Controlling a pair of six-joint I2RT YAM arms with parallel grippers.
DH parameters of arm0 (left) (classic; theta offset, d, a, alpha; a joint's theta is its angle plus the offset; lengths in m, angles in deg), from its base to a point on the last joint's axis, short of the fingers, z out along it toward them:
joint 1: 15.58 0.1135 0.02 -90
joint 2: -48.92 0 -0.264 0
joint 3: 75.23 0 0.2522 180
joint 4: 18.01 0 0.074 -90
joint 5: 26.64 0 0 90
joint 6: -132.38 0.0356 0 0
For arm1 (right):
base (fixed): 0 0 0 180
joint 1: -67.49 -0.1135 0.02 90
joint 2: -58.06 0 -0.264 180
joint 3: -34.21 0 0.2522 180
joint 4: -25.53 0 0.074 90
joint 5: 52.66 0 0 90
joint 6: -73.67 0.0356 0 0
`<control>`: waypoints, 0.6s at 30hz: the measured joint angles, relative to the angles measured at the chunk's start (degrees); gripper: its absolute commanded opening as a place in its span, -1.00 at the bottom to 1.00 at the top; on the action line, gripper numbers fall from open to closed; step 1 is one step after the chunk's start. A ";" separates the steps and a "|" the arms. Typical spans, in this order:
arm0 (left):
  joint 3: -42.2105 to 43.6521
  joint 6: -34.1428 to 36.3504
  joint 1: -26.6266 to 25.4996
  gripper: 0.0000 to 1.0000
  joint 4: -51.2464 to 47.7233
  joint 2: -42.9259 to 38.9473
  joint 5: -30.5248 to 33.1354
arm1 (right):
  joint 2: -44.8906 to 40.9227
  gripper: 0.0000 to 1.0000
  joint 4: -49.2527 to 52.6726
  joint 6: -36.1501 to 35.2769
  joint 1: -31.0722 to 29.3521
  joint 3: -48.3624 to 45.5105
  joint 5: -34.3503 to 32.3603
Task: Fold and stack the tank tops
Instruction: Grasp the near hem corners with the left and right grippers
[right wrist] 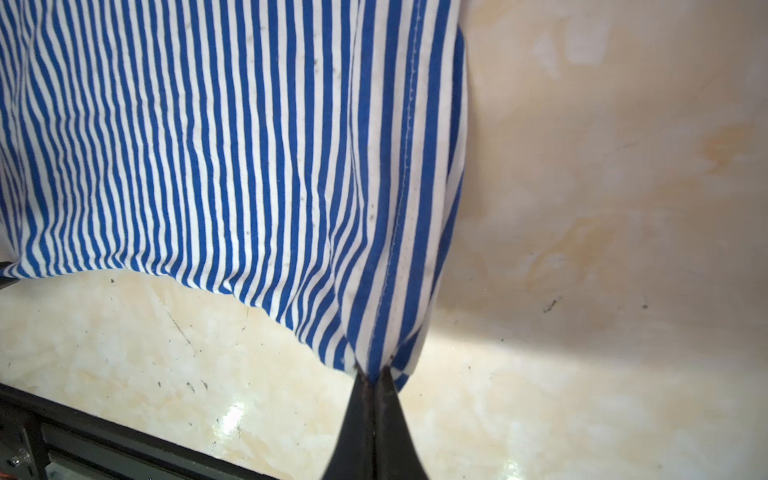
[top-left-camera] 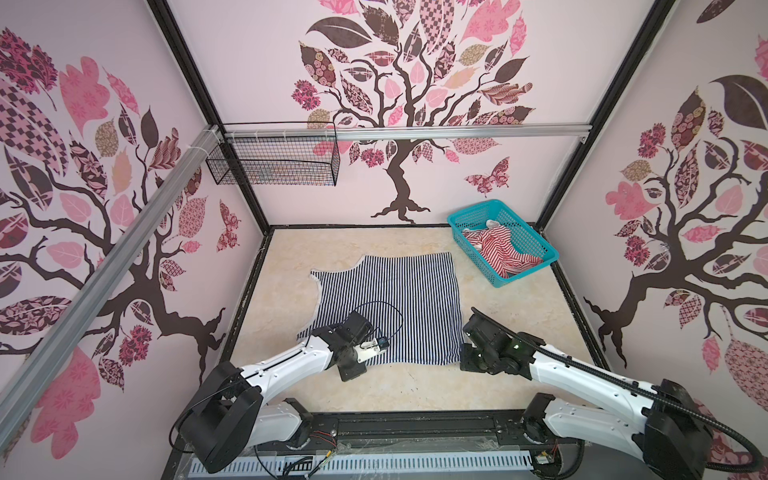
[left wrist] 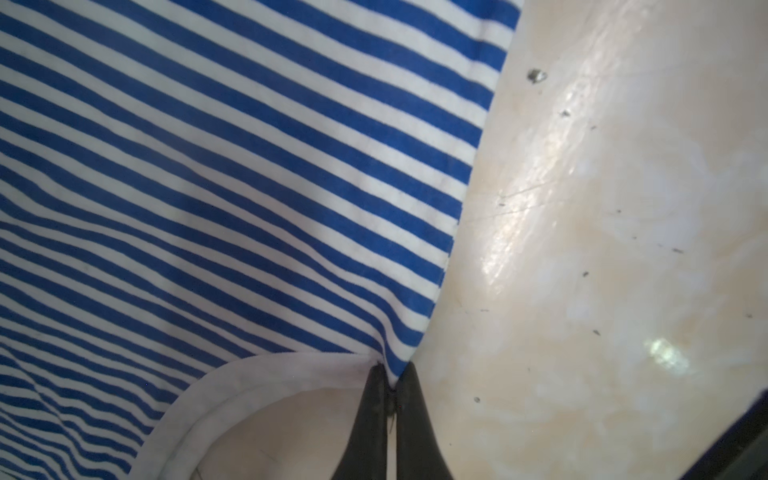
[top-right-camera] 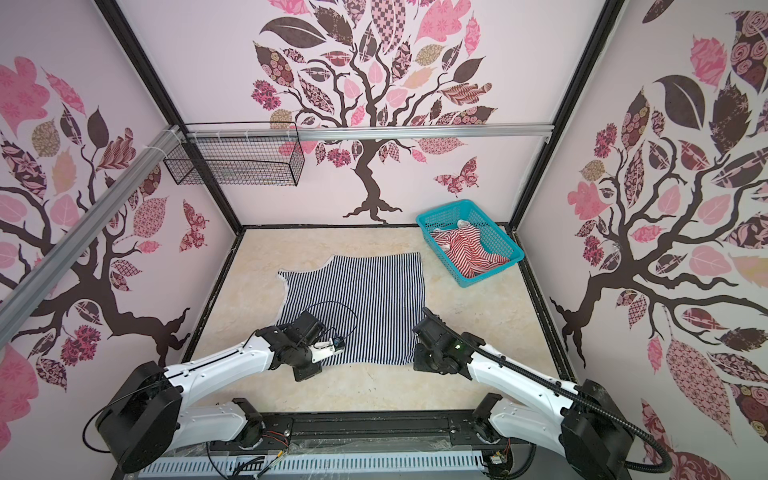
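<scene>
Clamping navy top (top-left-camera: 399, 299) at its two near corners, one end effector per corner.

Pinching with left end effector (left wrist: 388, 374): fingers pressed together on cloth, right at the junction of white armhole edging and striped side edge. Pinching with right end effector (right wrist: 376, 374) likewise: fingers together on the hem corner, stitched hem line running straight down into the pinch.

Tenting cloth slightly at each pinch, stripes bunching toward the fingertips in both wrist views. Curving unevenly along the near edge between the two pinches.

Otherwise lying spread flat over the middle of the worktop (top-left-camera: 282, 299) in both top views. Running stripes from near edge toward far edge. Facing armhole cutout toward the left edge and hem toward the right edge. Resting both far corners on the surface, barely wrinkling.

Reaching in from the near edge on both sides, fingertips hiding under the end effector bodies in both top views.

Seeing red top (top-left-camera: 496, 249) crumpled inside basket (top-left-camera: 528, 241) at the far right corner of the worktop, well apart from navy top. Poking pale edging up toward the basket's far wall.
</scene>
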 measured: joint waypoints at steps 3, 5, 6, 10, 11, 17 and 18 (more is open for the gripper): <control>-0.15 -0.02 0.00 -0.98 -1.68 -2.12 -1.20 | -1.07 -1.00 0.28 0.00 0.00 -0.59 0.66; -0.72 0.00 0.00 -0.99 -3.10 -2.75 -1.97 | -1.99 -1.00 0.79 0.02 0.00 -0.96 1.11; -1.11 0.00 0.00 -0.98 -3.80 -2.89 -2.34 | -2.60 -1.00 0.94 0.04 0.00 -1.14 1.51; -2.23 0.09 0.00 -1.00 -6.51 -3.37 -3.96 | -5.33 -1.00 1.29 0.44 0.00 -2.86 2.99; -2.36 0.20 0.00 -1.00 -7.26 -3.69 -4.31 | -6.01 -1.00 1.57 0.57 0.00 -3.28 3.26; -3.02 1.38 0.00 -1.00 -11.87 -6.27 -6.27 | -10.47 -1.00 4.61 1.36 0.00 -3.96 3.91; -3.32 1.53 0.00 -1.00 -12.63 -6.56 -6.54 | -11.13 -1.00 5.14 1.38 0.00 -3.93 3.89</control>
